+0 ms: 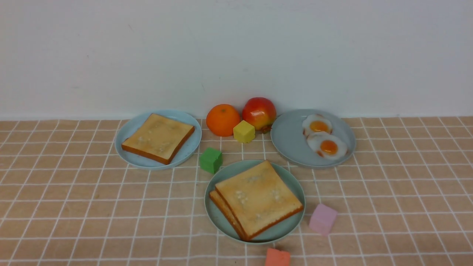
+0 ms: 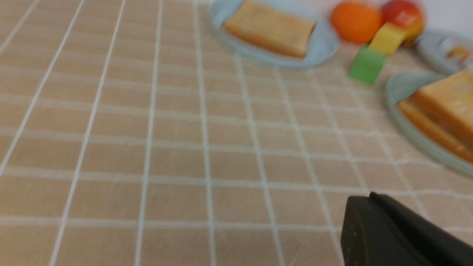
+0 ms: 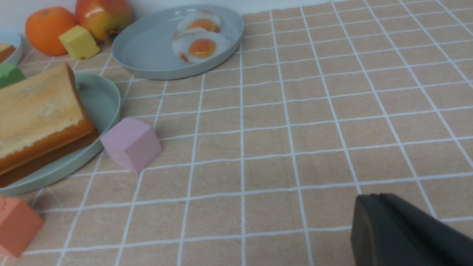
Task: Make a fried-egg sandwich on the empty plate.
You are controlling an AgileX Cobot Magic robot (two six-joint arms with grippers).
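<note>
Held closed and empty, both grippers show only dark matte finger tips.
Beyond the left gripper [image 2: 369, 214] and right gripper [image 3: 373, 218], two square, speckled toast slices [image 1: 257, 198] sit stacked on the smooth round mint plate [image 1: 221, 218]; no egg shows between them. Further off, two glossy eggs [image 1: 322, 139] lie on a grey plate [image 1: 292, 142]. Peach gridded cloth [image 1: 399, 192], white wall [image 1: 236, 51].

A table [image 1: 74, 207] covered in tan tile-patterned cloth is seen. Around the mint-green plate [image 1: 221, 221] are set: a green cube [image 1: 211, 160] behind-left, a pink cube [image 1: 322, 219] just right, an orange-red cube [image 1: 277, 258] in front, two blue-grey plates [image 1: 129, 130] [image 1: 292, 140], an orange [image 1: 223, 119], an apple [image 1: 259, 112] and a yellow cube [image 1: 244, 131] behind.
</note>
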